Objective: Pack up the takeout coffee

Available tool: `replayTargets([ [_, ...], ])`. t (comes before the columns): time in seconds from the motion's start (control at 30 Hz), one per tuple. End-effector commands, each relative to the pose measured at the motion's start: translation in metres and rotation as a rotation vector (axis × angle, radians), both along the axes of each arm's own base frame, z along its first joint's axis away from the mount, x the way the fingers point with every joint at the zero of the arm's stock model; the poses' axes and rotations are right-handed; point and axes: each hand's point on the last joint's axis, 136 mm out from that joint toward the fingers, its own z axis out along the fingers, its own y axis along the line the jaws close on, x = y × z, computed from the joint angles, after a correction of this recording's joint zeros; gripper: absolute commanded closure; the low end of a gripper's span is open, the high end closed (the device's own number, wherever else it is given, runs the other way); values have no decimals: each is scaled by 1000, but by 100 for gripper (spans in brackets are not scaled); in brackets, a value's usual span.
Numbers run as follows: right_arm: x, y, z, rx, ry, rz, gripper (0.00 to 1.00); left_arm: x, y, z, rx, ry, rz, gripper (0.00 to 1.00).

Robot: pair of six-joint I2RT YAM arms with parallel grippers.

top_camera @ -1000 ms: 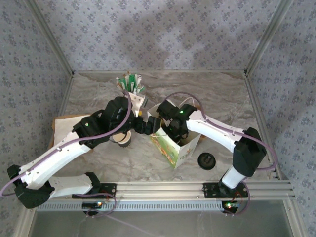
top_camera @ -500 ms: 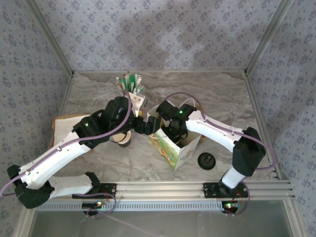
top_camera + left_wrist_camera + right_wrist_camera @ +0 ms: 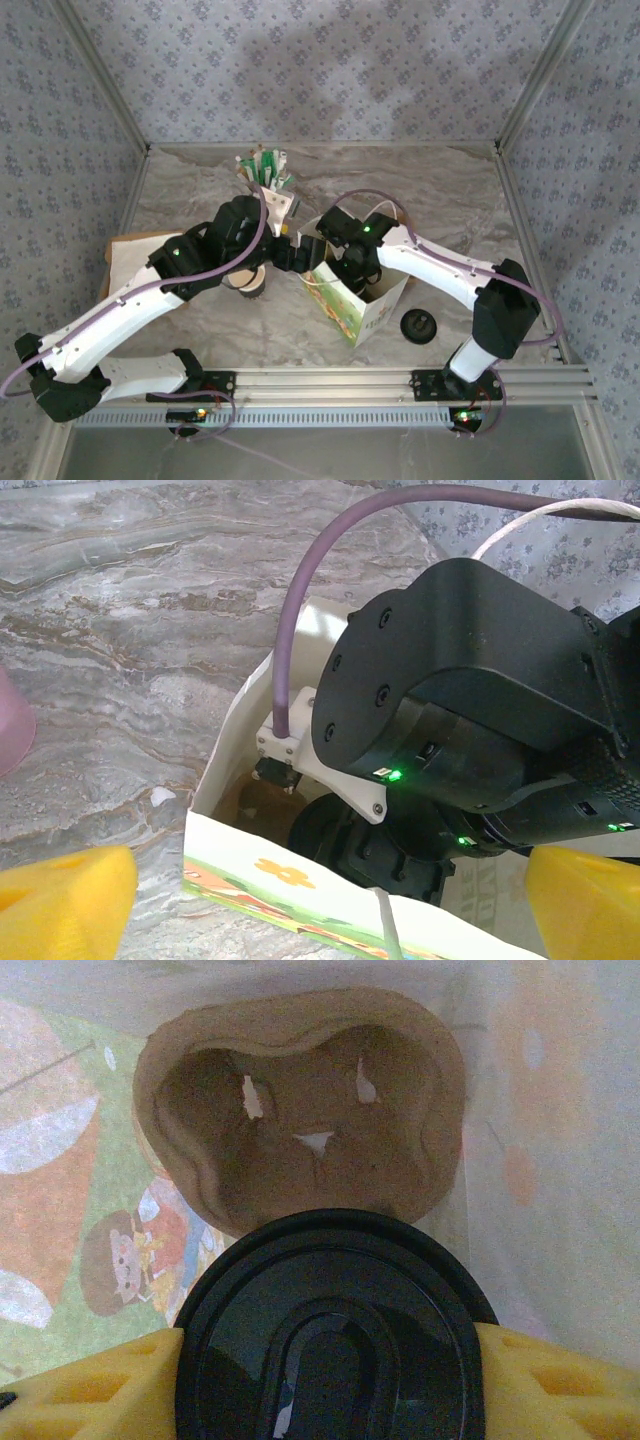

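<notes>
Right gripper (image 3: 325, 1380): shifted slightly toward the left side of the white bag (image 3: 380, 312), with the takeout coffee (image 3: 330, 1330) carried along inside it.
White bag: printed front wall pushed slightly nearer.

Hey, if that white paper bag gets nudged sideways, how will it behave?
The bag probably flexes rather than resists: its thin paper walls look bent at the mouth. It likely slides or tips easily, standing upright and light, though the pulp tray and the coffee cup the right gripper holds inside may steady it.
</notes>
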Motion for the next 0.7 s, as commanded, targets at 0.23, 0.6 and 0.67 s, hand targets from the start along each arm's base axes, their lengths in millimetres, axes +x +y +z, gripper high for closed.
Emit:
replayTargets([
  [0.23, -33, -24, -22, -117, 146, -6, 30, 2, -7, 18, -25, -30, -7, 1],
  [0.6, -32, -25, -8, -107, 124, -14, 28, 2, -6, 18, -23, -33, -4, 1],
  [0.67, -31, -25, -6, -107, 119, -15, 27, 2, -5, 18, -24, -33, -4, 1],
])
